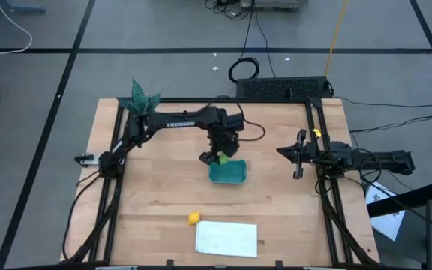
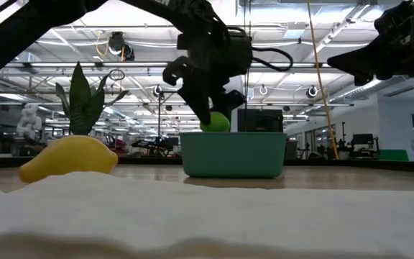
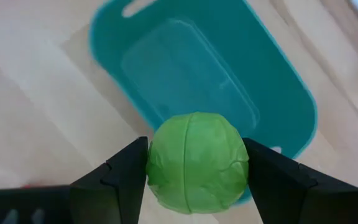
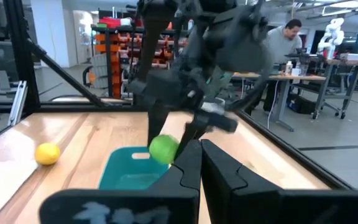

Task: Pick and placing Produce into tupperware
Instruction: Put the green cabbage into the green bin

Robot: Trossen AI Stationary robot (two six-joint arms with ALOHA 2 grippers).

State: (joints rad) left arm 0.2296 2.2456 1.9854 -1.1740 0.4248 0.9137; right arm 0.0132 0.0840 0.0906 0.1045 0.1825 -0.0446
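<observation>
My left gripper [image 1: 220,154] is shut on the round lime-green produce piece [image 3: 196,163]. It holds the piece just above the rim of the teal-blue tupperware [image 1: 229,174], over the tub's left end. In the low view the green piece [image 2: 216,121] hangs just over the tub [image 2: 232,155]. The yellow lemon-like piece [image 1: 193,218] lies on the table near the front, also seen in the right wrist view [image 4: 47,153]. A bit of something red shows at the lower left of the left wrist view. My right gripper [image 4: 199,163] is shut and empty at the table's right side [image 1: 287,153]. My left gripper pinches the green piece between its two fingers, one fingertip [image 3: 132,171] on each opposite side [image 3: 157,165] of the ball. The fingers come from above, pointing down. The piece is lifted clear, above the tub's rim.
A flat white sheet [image 1: 226,238] lies at the table's front, right of the lemon. A green potted plant [image 1: 139,97] stands at the far left corner. A black frame [image 1: 317,135] runs along the table's sides. People show in the room behind [image 4: 284,37].
</observation>
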